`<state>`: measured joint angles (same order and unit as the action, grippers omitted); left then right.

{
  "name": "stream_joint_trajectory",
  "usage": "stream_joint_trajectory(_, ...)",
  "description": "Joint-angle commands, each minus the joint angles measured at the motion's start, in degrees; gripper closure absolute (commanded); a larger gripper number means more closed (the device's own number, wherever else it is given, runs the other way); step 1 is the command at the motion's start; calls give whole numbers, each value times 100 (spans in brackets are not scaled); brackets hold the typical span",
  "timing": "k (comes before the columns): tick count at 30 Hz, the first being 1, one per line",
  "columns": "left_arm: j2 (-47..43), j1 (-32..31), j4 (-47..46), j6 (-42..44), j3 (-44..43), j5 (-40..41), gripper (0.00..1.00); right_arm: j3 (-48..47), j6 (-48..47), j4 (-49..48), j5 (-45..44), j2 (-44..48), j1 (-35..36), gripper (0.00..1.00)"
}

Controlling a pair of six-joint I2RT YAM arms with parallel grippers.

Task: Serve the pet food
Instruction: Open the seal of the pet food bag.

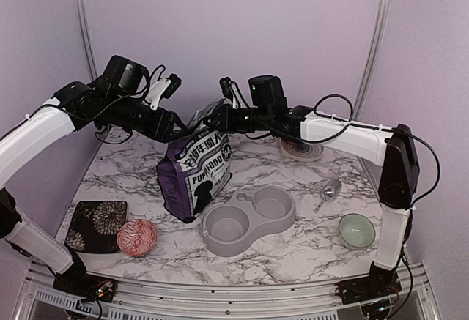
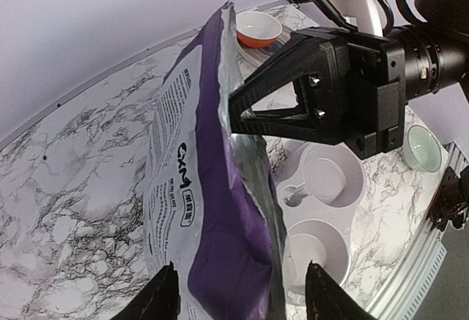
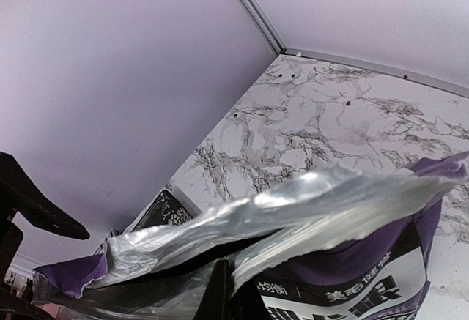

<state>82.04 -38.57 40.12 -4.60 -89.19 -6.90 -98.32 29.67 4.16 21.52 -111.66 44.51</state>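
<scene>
right gripper pinches the torn top edge of the upright purple bag; left gripper hangs spread astride it. the pet food is unseen, the bag's inside hidden.

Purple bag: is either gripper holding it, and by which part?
The right gripper is shut on the open top edge of the bag. The left gripper stands open with a finger on either side of the bag, gripping nothing.

Left hand spread open, right hand pinched shut
</scene>
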Motion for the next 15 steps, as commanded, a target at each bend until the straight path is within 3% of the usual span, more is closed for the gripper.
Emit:
stream_joint_trajectory(1, -52, -230, 378, 405, -170, 314, 41, -191, -163, 84, 19, 57, 31, 100)
stream_joint_trajectory(10, 387, -334, 677, 609, -464, 1160, 53, -179, -205, 109, 41, 78, 31, 100)
stream_joint_trajectory(15, 406, -345, 682, 569, -548, 1353, 66, -133, -253, 113, 39, 91, 31, 100)
